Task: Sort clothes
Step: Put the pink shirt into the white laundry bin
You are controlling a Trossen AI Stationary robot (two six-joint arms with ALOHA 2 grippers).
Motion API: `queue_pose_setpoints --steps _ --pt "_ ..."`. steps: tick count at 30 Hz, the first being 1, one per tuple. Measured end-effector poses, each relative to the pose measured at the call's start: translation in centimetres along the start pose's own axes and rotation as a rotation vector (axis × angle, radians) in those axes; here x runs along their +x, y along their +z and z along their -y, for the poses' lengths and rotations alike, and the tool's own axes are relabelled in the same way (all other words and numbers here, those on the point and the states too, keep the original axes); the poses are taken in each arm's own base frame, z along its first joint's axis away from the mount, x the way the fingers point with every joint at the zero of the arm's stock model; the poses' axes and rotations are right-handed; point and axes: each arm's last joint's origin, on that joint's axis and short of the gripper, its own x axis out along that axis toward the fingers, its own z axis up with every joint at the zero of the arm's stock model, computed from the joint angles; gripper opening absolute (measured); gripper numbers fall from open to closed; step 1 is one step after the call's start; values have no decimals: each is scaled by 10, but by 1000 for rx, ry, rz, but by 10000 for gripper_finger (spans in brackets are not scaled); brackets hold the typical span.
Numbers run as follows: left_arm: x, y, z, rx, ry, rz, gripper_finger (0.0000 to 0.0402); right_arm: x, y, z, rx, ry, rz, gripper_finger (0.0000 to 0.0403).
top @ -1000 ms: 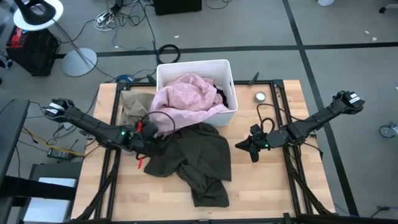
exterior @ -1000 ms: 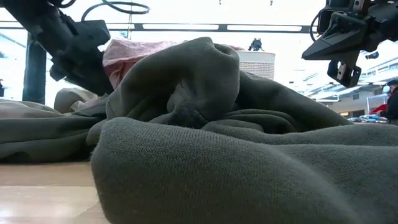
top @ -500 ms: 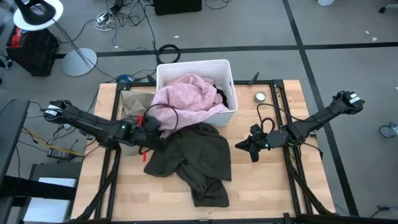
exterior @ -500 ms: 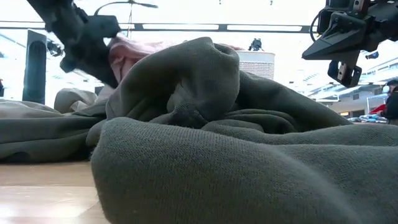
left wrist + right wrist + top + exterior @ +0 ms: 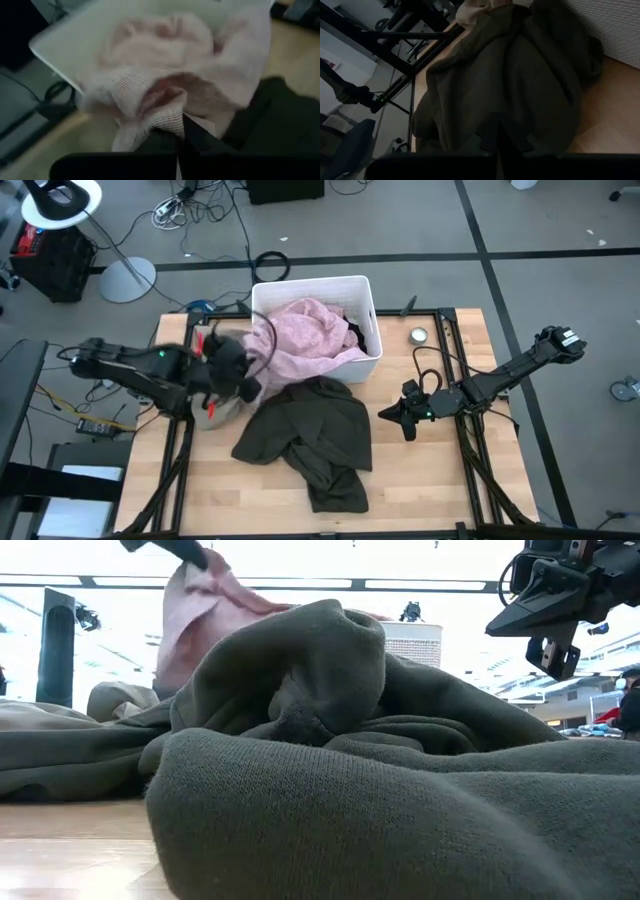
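Observation:
The pale pink garment (image 5: 305, 335) lies heaped in the white bin (image 5: 362, 288) and spills over its near wall. My left gripper (image 5: 232, 368) is shut on it, raised near the bin's left near corner. The olive green garment (image 5: 305, 435) lies crumpled on the table in front of the bin. The beige tan garment (image 5: 212, 345) lies left of the bin. A black garment (image 5: 352, 335) shows inside the bin. The dark teal one is hidden. My right gripper (image 5: 393, 418) hovers shut and empty, right of the olive garment. My left gripper pinches a bunched fold of the pink garment's overhanging part (image 5: 167, 112) between its two fingers. That part (image 5: 195, 615) is lifted and hangs below the fingers. The rest still lies in the bin.
A small round metal lid (image 5: 418, 335) lies on the table right of the bin. Bare wood (image 5: 430, 480) shows at the near right and near left. The table's black frame rails run along both sides.
My left gripper has risen and gone toward the table's far edge, beside the bin's left near corner. It has drawn the pink garment's overhanging part up off the olive garment. The rest of the pink garment has stayed in the bin.

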Motion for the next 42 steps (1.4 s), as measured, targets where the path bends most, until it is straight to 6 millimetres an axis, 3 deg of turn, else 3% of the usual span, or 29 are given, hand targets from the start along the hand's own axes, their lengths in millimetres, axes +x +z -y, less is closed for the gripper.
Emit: queue_pose_setpoints --steps 6,10,15,20,27,33,42 --pt "-6 48 -13 0 -19 99 0 0 0 0 -8 0 0 5" --pt "2 79 -17 32 -31 172 0 0 0 0 -8 0 0 6" --pt "30 110 -16 107 -47 209 0 0 0 0 -7 0 1 2" --pt "78 127 -12 168 -111 230 0 0 0 0 2 1 2 7" --pt "147 139 -17 179 -58 247 0 0 1 0 40 -11 17 2" --pt "194 144 -23 146 -100 289 0 0 1 0 81 -23 37 7" --pt "253 108 -24 251 -221 3 0 0 3 2 111 -68 98 6"
